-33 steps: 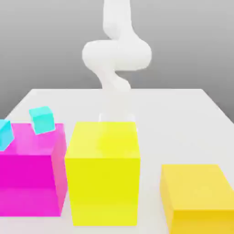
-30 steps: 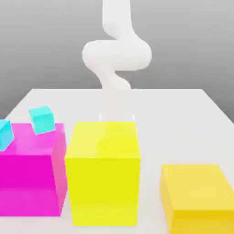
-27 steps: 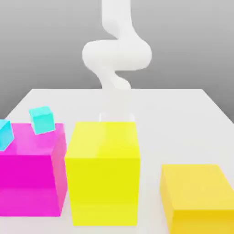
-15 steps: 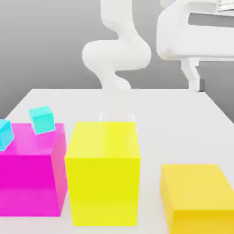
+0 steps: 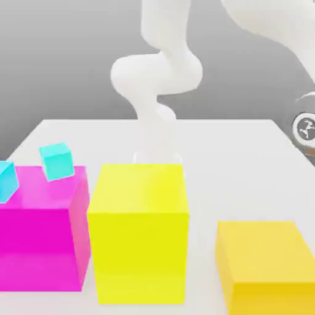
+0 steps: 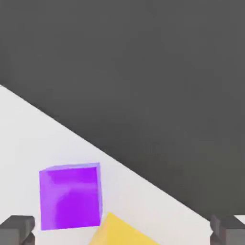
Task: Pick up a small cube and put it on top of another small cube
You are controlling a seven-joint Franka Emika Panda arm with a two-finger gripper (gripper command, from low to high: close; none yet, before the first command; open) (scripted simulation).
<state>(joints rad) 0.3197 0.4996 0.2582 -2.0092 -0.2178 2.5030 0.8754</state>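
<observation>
Arm has swung since 0.5 s ago; wrist now at exterior right edge.
Gripper (image 6: 122,230) open, empty; cyan cubes (image 5: 57,161), (image 5: 7,181) on magenta block (image 5: 40,246), far left frame; long reach across.

The exterior view looks low and close across the table (image 5: 246,147), facing the arm's base. The hand view looks down over the table's edge near the orange block (image 5: 267,264), which both views share.
</observation>
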